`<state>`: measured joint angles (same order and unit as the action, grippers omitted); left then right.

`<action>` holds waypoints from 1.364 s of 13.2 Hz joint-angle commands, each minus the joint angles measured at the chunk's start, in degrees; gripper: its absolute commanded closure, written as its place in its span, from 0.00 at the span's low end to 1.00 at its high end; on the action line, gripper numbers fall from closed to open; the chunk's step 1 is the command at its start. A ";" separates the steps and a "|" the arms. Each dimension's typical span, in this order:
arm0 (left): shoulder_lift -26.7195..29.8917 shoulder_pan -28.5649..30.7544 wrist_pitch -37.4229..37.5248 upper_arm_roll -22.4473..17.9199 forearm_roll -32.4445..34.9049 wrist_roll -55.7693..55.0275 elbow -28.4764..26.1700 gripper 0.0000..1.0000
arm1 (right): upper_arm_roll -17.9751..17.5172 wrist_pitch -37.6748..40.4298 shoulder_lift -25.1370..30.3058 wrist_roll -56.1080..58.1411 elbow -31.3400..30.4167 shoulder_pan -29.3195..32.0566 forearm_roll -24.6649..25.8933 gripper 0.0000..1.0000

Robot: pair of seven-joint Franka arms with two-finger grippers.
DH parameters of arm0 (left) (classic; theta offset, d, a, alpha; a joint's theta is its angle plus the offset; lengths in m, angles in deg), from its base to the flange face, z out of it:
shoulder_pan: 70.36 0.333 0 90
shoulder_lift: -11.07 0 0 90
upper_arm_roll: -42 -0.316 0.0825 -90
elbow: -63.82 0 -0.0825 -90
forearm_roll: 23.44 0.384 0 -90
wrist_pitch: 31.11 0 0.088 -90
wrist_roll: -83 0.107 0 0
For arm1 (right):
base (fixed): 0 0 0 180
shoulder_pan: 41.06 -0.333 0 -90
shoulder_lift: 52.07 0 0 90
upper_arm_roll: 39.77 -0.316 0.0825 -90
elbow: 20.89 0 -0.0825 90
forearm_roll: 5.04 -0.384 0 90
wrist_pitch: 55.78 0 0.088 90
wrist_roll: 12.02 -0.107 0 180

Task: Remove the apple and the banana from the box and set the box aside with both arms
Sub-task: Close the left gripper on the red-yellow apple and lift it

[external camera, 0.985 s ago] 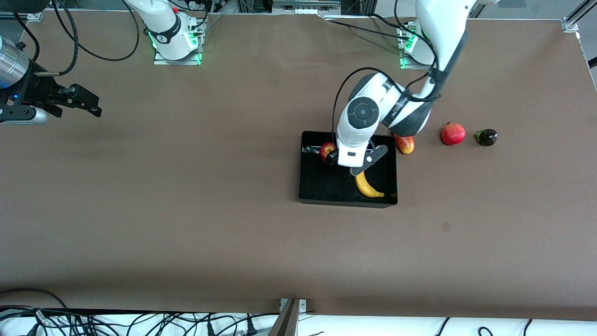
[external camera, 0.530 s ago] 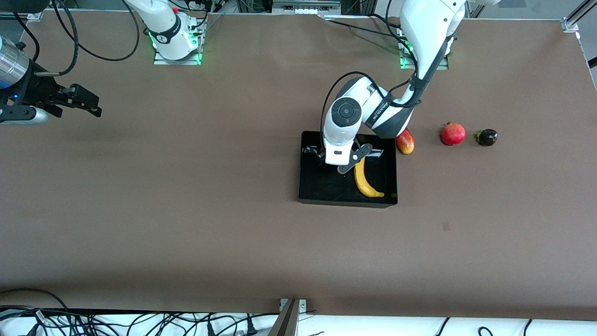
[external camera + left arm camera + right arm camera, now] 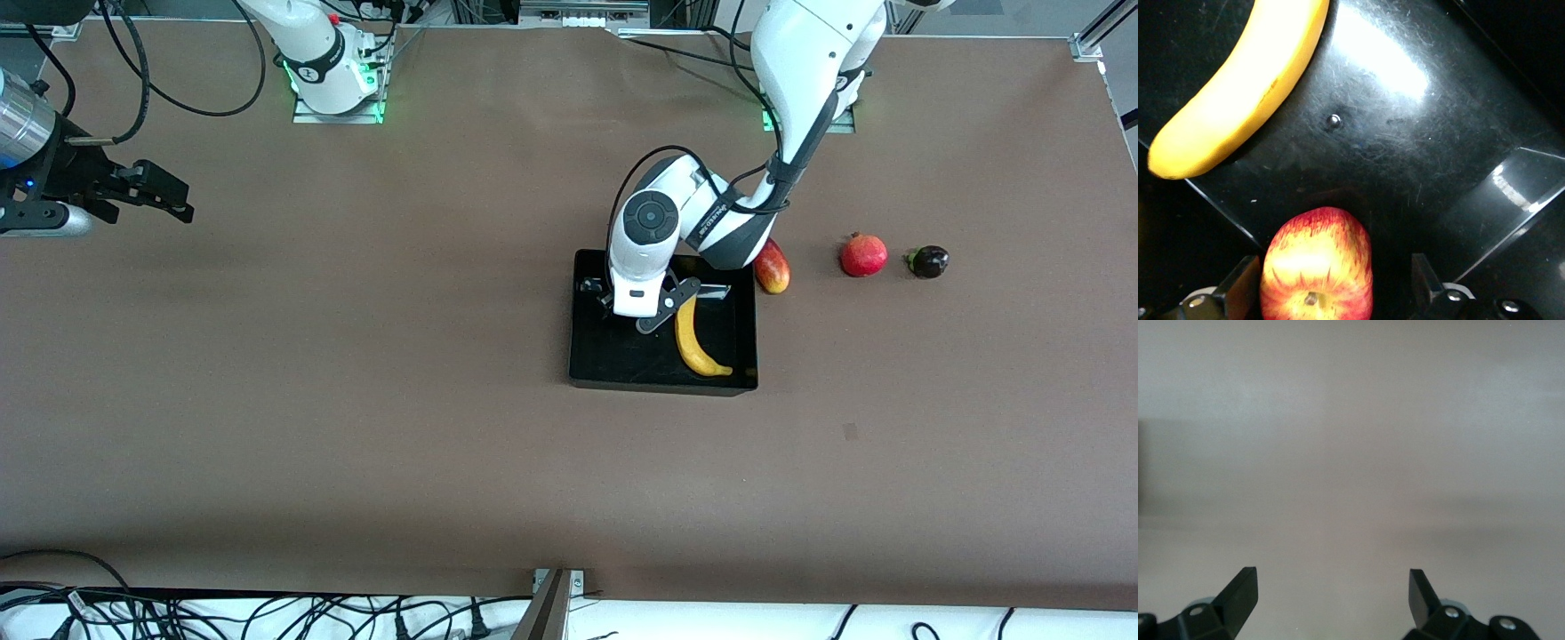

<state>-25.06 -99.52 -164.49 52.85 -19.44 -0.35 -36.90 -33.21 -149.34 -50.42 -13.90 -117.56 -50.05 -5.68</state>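
Note:
The black box sits mid-table. The yellow banana lies in it at the left arm's end and also shows in the left wrist view. The red-yellow apple rests on the box floor between my left gripper's fingers. My left gripper is open and low inside the box, with a gap between one finger and the apple. In the front view the left hand hides the apple. My right gripper is open and empty, waiting over the table at the right arm's end.
A mango lies just outside the box toward the left arm's end. A pomegranate and a small dark fruit lie farther that way. Bare brown table surrounds the box.
My left hand has shifted across the box toward the right arm's end and now covers the apple in the front view; more of the banana shows. The right arm has not moved.

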 commanded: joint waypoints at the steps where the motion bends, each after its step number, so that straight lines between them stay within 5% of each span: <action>1: -1.31 -0.55 -1.80 -0.31 3.20 -3.30 0.43 0.00 | -0.50 0.84 -0.24 0.21 0.87 0.73 0.72 0.00; 5: -1.49 -0.29 -1.71 -0.31 3.47 -3.57 0.43 0.82 | -0.50 0.84 -0.24 0.21 0.87 0.73 0.72 0.00; 6: -1.31 -0.11 -1.62 -0.22 3.47 -3.57 0.43 0.93 | -0.50 0.84 -0.24 0.21 0.87 0.73 0.72 0.00; 9: 0.44 0.68 -0.31 -0.22 3.38 -2.87 0.61 0.96 | -0.50 0.84 -0.24 0.21 0.78 0.73 0.72 0.00; 13: 5.62 5.06 11.97 1.53 2.60 4.14 1.66 0.96 | -0.50 0.84 -0.24 0.21 0.78 0.73 0.72 0.00; 18: 11.43 14.20 21.30 2.68 1.71 23.80 2.72 0.96 | -0.50 0.84 -0.24 0.30 0.87 0.73 0.72 0.00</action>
<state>-15.52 -88.96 -146.07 54.79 -17.30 15.49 -33.52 -33.21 -149.34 -50.43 -13.90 -117.55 -50.01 -5.68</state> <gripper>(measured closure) 0.357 0.000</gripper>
